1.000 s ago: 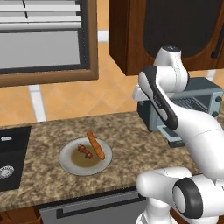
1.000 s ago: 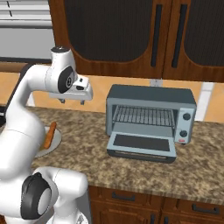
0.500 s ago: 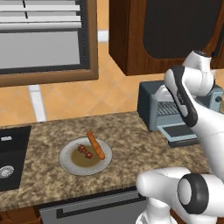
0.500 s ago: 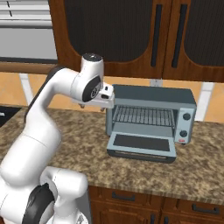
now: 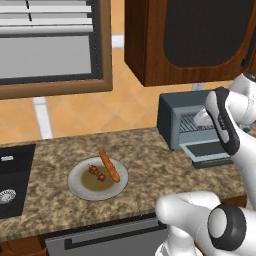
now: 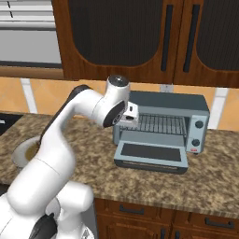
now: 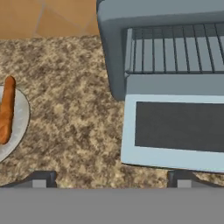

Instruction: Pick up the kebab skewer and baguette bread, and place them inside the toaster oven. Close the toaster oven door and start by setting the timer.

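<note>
Both bread [image 5: 109,165] & skewer [image 5: 97,173] on plate [image 5: 80,188]; gripper [image 7: 109,179] wide open, empty, over oven door [image 7: 175,130], door down.

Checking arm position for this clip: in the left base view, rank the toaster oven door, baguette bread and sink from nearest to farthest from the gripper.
1. Toaster oven door: lying open right below the gripper, at the right.
2. Baguette bread: on the plate, mid-counter to the left.
3. Sink: far left edge of the counter.
</note>
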